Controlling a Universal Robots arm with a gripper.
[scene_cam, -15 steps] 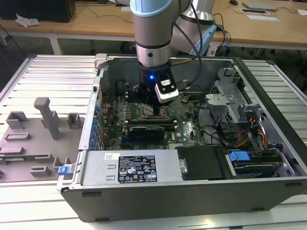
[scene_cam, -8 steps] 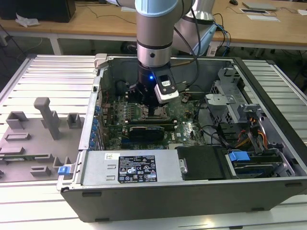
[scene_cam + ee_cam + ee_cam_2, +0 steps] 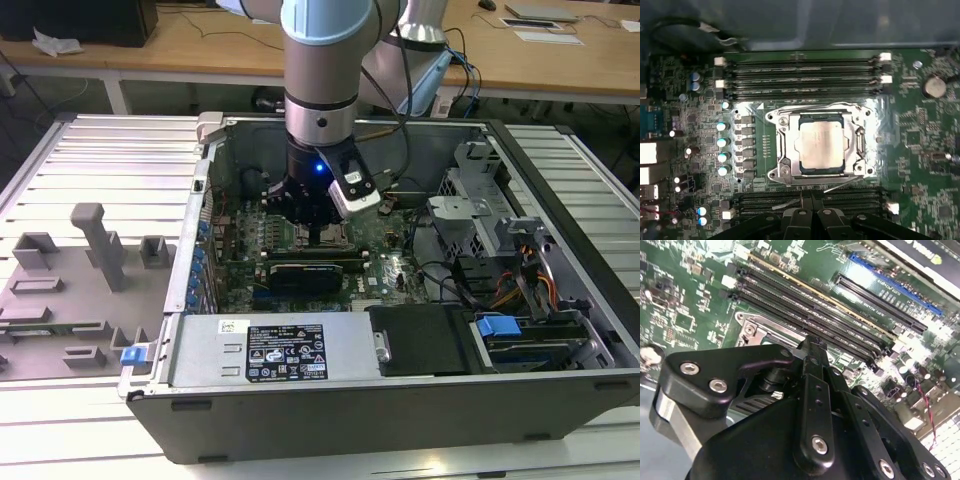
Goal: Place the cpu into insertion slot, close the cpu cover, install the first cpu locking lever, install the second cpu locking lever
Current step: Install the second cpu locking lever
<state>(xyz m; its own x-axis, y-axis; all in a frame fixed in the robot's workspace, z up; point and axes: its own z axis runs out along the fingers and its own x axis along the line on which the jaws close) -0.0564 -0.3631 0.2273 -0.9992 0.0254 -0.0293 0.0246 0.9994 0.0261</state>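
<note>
Step in hand, as I judge it: the lever stage. The cpu [image 3: 821, 146] already lies flat in the insertion slot [image 3: 805, 118], mid motherboard [image 3: 920, 150], and the cpu cover [image 3: 858, 145] looks down over it, chip showing thru the window. The slot sits between two banks of long black memory slots [image 3: 800, 75], one bank on each of two opposite sides.

The gripper [image 3: 812, 210] hangs low over the board inside the open pc case [image 3: 300, 420], just beside the slot edge that faces one memory bank. Its fingers look pressed together and hold nothing, in both wrist views. I can't tell if the tips touch the board.

Levers: one thin wire [image 3: 815, 106] runs along the cover edge far from the gripper; a second thin wire [image 3: 845, 186] lies at the edge near the gripper and seems to stand slightly off the frame. Whether either is hooked I can't tell.

What lever work calls for, imo: a fine contact on a thin springy wire, pushed down and sideways under its catch w/o slipping onto the memory slots or scraping the board.

Count: 1 cpu; 1 insertion slot; 1 cpu cover; 2 lever wires; 1 gripper; 2 memory banks; 1 coin cell [image 3: 933, 86] near a board corner.
</note>
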